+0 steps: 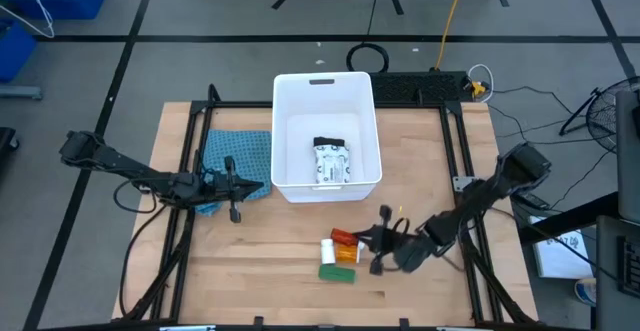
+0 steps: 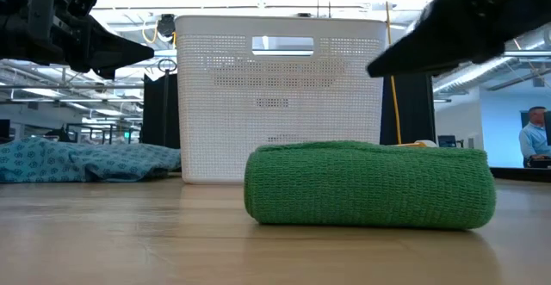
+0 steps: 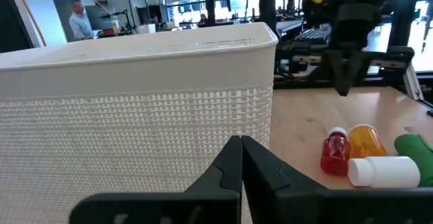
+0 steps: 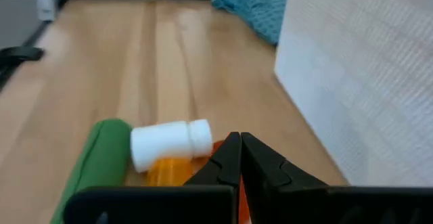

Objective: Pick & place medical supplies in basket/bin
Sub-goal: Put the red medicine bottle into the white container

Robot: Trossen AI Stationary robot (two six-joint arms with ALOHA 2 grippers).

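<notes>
Right gripper (image 1: 383, 239), fingers together, hovers just beside the orange white-capped plastic pill bottles (image 1: 343, 241) lying lengthwise on the bench, nearer than the left arm.

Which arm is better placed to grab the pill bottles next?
Right. Its gripper, shut, hovers right beside the pill bottles; the left gripper, also shut, sits by the cloth, across the table.

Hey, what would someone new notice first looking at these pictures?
The big white tub sits mid-table with a printed packet and a black block already inside. In front of it lies a cluster of orange pill bottles and a green roll, with the right gripper hovering beside them, jaws shut.
</notes>
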